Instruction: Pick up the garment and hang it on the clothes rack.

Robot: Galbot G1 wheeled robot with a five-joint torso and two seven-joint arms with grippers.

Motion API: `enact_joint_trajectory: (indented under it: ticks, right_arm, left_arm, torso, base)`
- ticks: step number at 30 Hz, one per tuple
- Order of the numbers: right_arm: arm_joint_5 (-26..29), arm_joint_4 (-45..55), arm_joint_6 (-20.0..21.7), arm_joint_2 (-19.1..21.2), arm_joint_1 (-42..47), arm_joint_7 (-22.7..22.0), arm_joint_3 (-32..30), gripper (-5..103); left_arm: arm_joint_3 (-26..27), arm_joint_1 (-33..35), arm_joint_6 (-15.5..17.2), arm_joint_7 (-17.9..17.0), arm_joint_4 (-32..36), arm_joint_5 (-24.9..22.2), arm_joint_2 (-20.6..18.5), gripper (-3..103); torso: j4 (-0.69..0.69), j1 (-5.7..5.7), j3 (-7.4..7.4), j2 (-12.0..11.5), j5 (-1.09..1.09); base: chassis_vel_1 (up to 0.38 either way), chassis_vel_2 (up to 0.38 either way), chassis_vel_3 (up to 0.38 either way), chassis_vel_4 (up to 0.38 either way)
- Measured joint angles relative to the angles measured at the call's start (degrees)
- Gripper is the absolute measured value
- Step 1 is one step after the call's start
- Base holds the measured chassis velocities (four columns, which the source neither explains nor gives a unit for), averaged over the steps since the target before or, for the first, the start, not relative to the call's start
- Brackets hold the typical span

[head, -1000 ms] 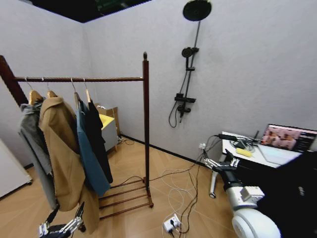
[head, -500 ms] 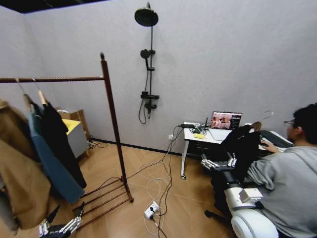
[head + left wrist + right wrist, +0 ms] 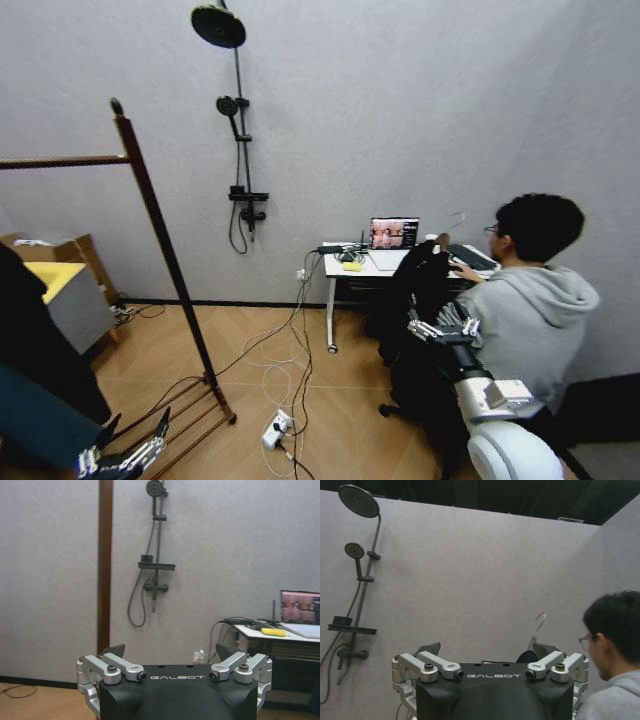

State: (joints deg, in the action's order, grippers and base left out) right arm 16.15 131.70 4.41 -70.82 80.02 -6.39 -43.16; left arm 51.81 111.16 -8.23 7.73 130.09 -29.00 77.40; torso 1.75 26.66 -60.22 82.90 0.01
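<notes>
Floor (image 3: 330, 400) between clothes rack (image 3: 165, 255), garment (image 3: 415, 300).

A wood-plank floor (image 3: 300, 350) carries the clothes rack (image 3: 160, 250) at left, a white power strip (image 3: 272, 432) with loose cables near centre, and a white desk (image 3: 385, 265) farther right.

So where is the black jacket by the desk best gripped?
Probably at the neck of the wooden hanger, just under the metal hook, which stands upright above the black jacket. Come from the robot's side with the open right gripper; a person sits close on the jacket's right.
</notes>
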Motion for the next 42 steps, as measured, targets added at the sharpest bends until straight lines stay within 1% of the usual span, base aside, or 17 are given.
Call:
enact_joint_trajectory:
  ticks: [1, 6, 7, 10, 11, 25, 28, 29, 32, 33, 35, 38, 39, 42]
  right_arm:
    - [-0.09, 0.24, 0.02, -0.23, -0.01, 0.00, -0.03, 100]
    - [-0.44, 0.51, 0.12, -0.71, 0.07, 0.00, 0.05, 100]
    - [-0.78, 0.65, 0.13, -0.91, 0.12, 0.05, 0.22, 100]
    - [-1.18, 0.70, 0.16, -1.10, 0.23, 0.17, 0.42, 100]
    - [-1.30, 0.83, 0.16, -1.20, 0.25, 0.24, 0.54, 100]
    - [-2.15, 0.83, 0.36, -1.33, 0.36, 0.67, 1.59, 100]
    - [-2.16, 0.83, 0.36, -1.21, 0.53, 0.68, 1.59, 100]
    - [-2.15, 0.83, 0.36, -1.20, 0.56, 0.66, 1.57, 100]
    - [-2.14, 0.83, 0.34, -1.20, 0.60, 0.59, 1.57, 100]
    - [-2.13, 0.76, 0.26, -1.25, 0.68, 0.54, 1.57, 100]
    - [-2.13, 0.50, 0.03, -1.28, 0.78, 0.50, 1.59, 100]
    - [-2.15, 0.18, -0.13, -1.29, 0.78, 0.47, 1.59, 100]
    - [-2.18, 0.09, -0.14, -1.29, 0.69, 0.47, 1.65, 100]
    - [-2.31, -0.20, -0.10, -1.35, 0.28, 0.50, 1.98, 100]
  left_arm:
    - [0.00, 0.00, 0.00, 0.00, 0.00, 0.00, 0.00, 100]
    - [0.00, 0.00, 0.00, -0.01, 0.00, 0.00, 0.00, 100]
    - [0.00, 0.00, 0.00, -0.01, 0.00, 0.00, 0.00, 100]
    - [0.00, 0.00, 0.00, -0.01, 0.00, 0.00, 0.00, 100]
    - [0.00, 0.00, 0.00, 0.01, 0.00, 0.00, 0.00, 100]
    - [0.00, 0.00, 0.00, 0.01, 0.00, 0.00, 0.00, 100]
    - [0.00, 0.00, 0.00, 0.00, 0.00, 0.00, 0.00, 100]
    - [0.00, 0.00, 0.00, 0.00, 0.00, 0.00, 0.00, 100]
    - [0.00, 0.00, 0.00, 0.00, 0.00, 0.00, 0.00, 100]
    - [0.00, 0.00, 0.00, -0.01, 0.00, 0.00, 0.00, 100]
    - [0.00, 0.00, 0.00, -0.03, 0.00, 0.00, 0.00, 100]
    - [0.00, 0.00, 0.00, -0.01, 0.00, 0.00, 0.00, 100]
    - [0.00, 0.00, 0.00, 0.02, 0.00, 0.00, 0.00, 100]
    - [0.00, 0.00, 0.00, 0.02, 0.00, 0.00, 0.00, 100]
  torso:
    - [0.01, 0.00, 0.01, 0.01, -0.03]
    - [0.00, -0.01, 0.00, 0.01, 0.00]
    - [0.00, -0.01, 0.01, 0.01, -0.04]
    - [0.00, -0.01, 0.00, 0.00, 0.02]
    - [0.00, -0.01, 0.01, 0.01, -0.02]
    - [0.01, 0.01, 0.00, 0.00, -0.01]
    - [0.00, 0.02, 0.00, 0.00, -0.03]
    - [0.00, 0.03, -0.01, -0.01, 0.00]
    - [0.00, 0.02, 0.00, 0.00, -0.01]
    - [-0.01, 0.02, 0.00, 0.00, -0.05]
    - [-0.01, 0.01, 0.00, 0.00, 0.02]
    - [0.00, 0.00, 0.00, 0.00, 0.00]
    - [0.00, -0.01, 0.01, 0.01, -0.06]
    - [0.00, 0.00, 0.00, 0.00, 0.03]
  base:
    - [-0.075, -0.182, -0.201, -0.094]
    - [-0.043, -0.205, -0.202, -0.062]
    - [0.004, -0.257, -0.196, -0.026]
    - [0.000, -0.241, -0.238, -0.021]
    - [-0.018, -0.255, -0.211, -0.012]
    - [0.009, -0.229, -0.223, 0.008]
    - [0.148, -0.170, -0.189, 0.154]
    - [0.200, -0.164, -0.189, 0.207]
    - [0.222, -0.216, -0.208, 0.207]
    - [0.233, -0.276, -0.237, 0.243]
    - [0.288, -0.287, -0.305, 0.286]
    - [0.314, -0.312, -0.307, 0.327]
    - [0.320, -0.353, -0.318, 0.326]
    - [0.374, -0.359, -0.373, 0.332]
